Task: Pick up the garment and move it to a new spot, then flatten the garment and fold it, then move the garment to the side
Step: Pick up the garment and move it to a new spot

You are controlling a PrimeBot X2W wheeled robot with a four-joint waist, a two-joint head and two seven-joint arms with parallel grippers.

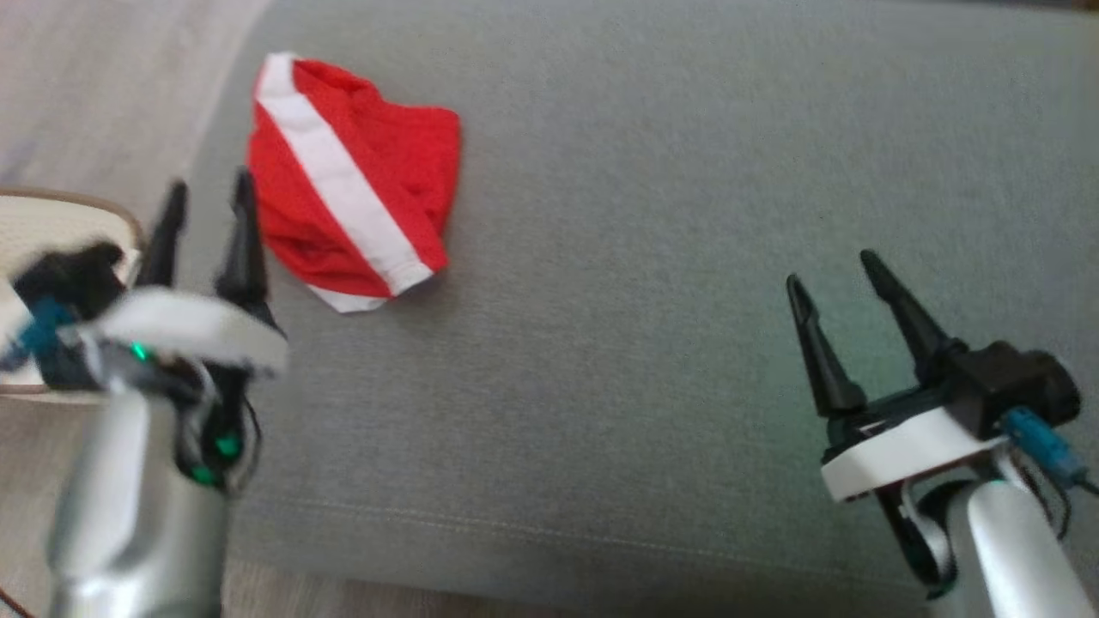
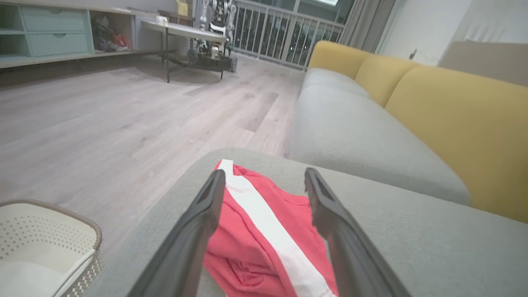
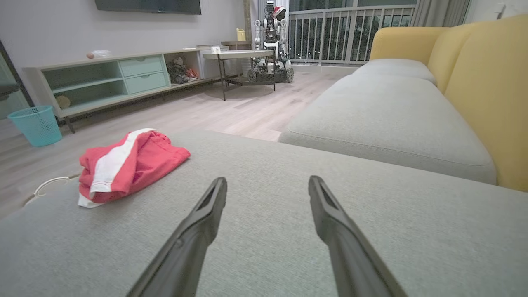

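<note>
Overhead, in the head view, the crumpled red-and-white garment (image 1: 352, 184) lies upper left on the grey sofa seat (image 1: 644, 257). The left jaws, lower left, and the right jaws, lower right, are both released and empty. Left wrist view: garment bottom centre, framed between the jaws. Right wrist view: garment at middle left.

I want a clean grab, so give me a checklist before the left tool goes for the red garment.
1. The left tool is open: ok.
2. The right tool is open and holds nothing: ok.
3. The garment lies free on the grey cushion: ok.
4. The garment is straight ahead of the left tool: ok.
5. The garment is flat: not ok, bunched up.
</note>
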